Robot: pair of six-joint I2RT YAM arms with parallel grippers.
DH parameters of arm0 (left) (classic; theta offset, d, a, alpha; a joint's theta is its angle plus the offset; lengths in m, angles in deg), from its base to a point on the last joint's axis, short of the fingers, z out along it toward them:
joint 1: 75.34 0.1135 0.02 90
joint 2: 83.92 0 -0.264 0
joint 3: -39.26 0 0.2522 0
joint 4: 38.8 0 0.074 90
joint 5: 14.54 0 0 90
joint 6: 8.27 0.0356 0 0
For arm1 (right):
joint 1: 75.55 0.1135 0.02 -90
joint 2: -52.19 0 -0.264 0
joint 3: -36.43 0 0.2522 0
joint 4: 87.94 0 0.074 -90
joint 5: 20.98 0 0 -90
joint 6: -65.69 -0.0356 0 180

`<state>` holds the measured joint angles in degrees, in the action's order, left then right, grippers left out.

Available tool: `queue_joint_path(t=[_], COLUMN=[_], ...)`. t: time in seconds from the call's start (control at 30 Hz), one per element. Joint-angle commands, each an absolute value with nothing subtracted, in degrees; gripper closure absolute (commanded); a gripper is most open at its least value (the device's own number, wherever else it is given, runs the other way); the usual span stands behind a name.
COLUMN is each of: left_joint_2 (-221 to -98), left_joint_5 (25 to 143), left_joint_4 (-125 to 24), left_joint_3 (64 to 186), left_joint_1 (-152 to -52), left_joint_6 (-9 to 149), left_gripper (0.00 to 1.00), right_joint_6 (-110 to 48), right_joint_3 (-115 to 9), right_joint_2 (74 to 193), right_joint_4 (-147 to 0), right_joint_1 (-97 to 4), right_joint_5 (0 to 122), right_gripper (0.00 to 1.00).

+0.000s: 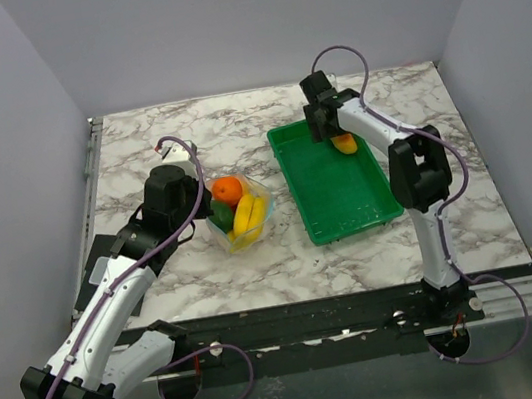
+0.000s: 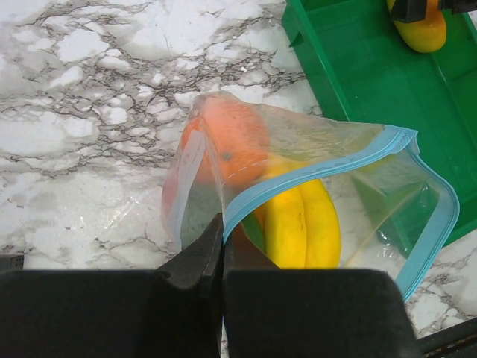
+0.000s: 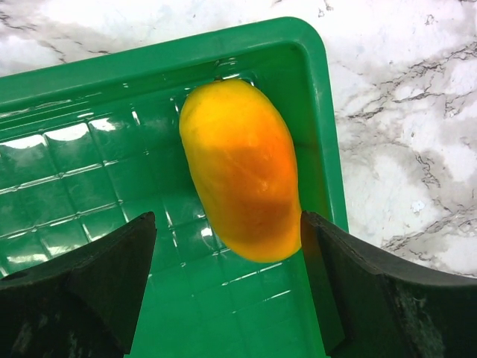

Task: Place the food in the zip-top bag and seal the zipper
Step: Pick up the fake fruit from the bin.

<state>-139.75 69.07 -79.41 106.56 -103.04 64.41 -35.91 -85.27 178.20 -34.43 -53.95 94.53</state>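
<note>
While the left gripper (image 2: 222, 227) clamps the zipper (image 2: 313, 177), fruit (image 3: 238, 164) (in tray (image 3: 223, 46)) sits within the open right gripper (image 3: 229, 227).

- Right wrist view: the fingers (image 3: 82, 291) of the right end effector (image 3: 227, 224) run off the bottom edge. The tray (image 3: 74, 67) is cut at the left and bottom edges. Whether either finger touches the fruit (image 3: 238, 164) cannot be told.
- Left wrist view: the left end effector (image 2: 222, 233) is cut off by the bottom edge, and the bag (image 2: 313, 149) corner nipped in it is hidden below the tips.
- Same view: the orange (image 2: 229, 138) is blurred behind film. The green piece (image 2: 256, 231) shows only as a sliver beside the banana (image 2: 302, 224). The label (image 2: 189, 160) is seen edge-on, print unreadable.
- Same view: the fruit is cut by the top edge.
- Top view: the right end effector covers most of the fruit. The left fingertips are hidden under their own wrist.
</note>
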Motion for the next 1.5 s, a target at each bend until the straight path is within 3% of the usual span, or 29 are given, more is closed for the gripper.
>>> queue_joint_path(t=[0.0,0.3,0.5,0.63,0.73,0.87,1.47], left_joint_2=[-139.99,-140.43,-140.69,-140.83,-140.94,-141.09,-141.30], left_joint_5=[70.81,70.71,70.57,70.50,70.42,70.28,70.12], left_joint_4=[-77.70,-77.70,-77.68,-77.79,-77.79,-77.79,-77.79], left_joint_3=[105.84,105.76,105.75,105.76,105.75,105.75,105.69], left_joint_1=[-102.76,-102.76,-102.76,-102.71,-102.77,-102.67,-102.67], left_joint_6=[64.27,64.37,64.40,64.50,64.48,64.54,64.48], left_gripper=[1.00,1.00,1.00,1.00,1.00,1.00,1.00], right_joint_6=[-34.80,-33.30,-32.99,-33.46,-34.26,-36.26,-43.18], right_joint_3=[-87.46,-87.89,-87.53,-87.13,-85.15,-82.30,-67.69], right_joint_2=[181.07,183.93,184.92,184.67,182.89,179.33,154.34], right_joint_4=[-33.70,-34.94,-36.61,-37.44,-38.84,-40.11,-45.36], right_joint_1=[-54.64,-54.81,-54.81,-54.81,-54.82,-54.82,-54.64], right_joint_5=[98.59,101.73,102.59,102.53,101.98,100.36,76.60], right_gripper=[0.17,0.17,0.25,0.40,0.60,0.74,0.80])
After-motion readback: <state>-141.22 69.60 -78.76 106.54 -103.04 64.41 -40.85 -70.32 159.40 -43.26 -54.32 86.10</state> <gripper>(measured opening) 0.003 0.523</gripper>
